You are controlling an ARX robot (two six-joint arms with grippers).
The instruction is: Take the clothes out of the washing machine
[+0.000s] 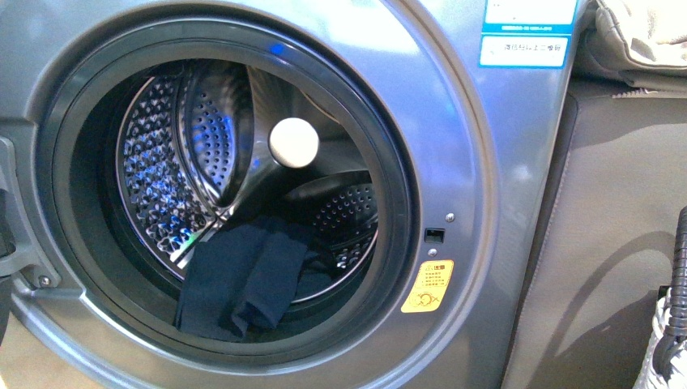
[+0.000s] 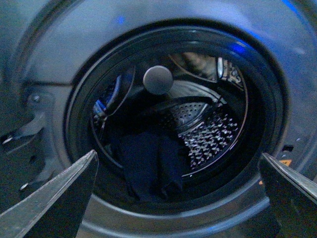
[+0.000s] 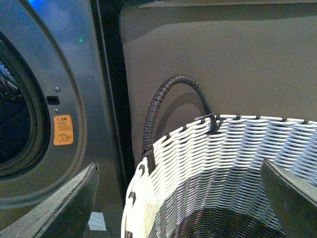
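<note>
Facing the washing machine [image 1: 486, 178] with its porthole open; the clothes [image 1: 251, 279], one limp dark navy piece, lie ahead of the left gripper [image 2: 178, 154] and below its line, on the drum [image 1: 162, 170] floor, with the front folds draped forward onto the black door seal [image 1: 397, 211]. Its fingers [image 2: 59, 198] are spread wide, nothing between them, outside the porthole and apart from the fabric. The right gripper [image 3: 178, 163] is likewise spread and empty, hanging over the woven basket [image 3: 223, 168], with the machine's front beside it. Risks, as judged: (1) dark cloth against a dark seal gives poor contrast in the left wrist view, so the closing fingers may pinch only a top fold, and the rest would slide back or drop short of the basket. (2) Going in low, a fingertip may catch the seal lip or scrape the perforated steel rather than cloth. (3) A pale round object [image 1: 294, 143] sits beyond and above the garment; what it is I cannot tell, and the wrist could knock it on a deep reach. (4) On the way out, trailing fabric may snag on the seal or the basket handle [image 3: 168, 99].
</note>
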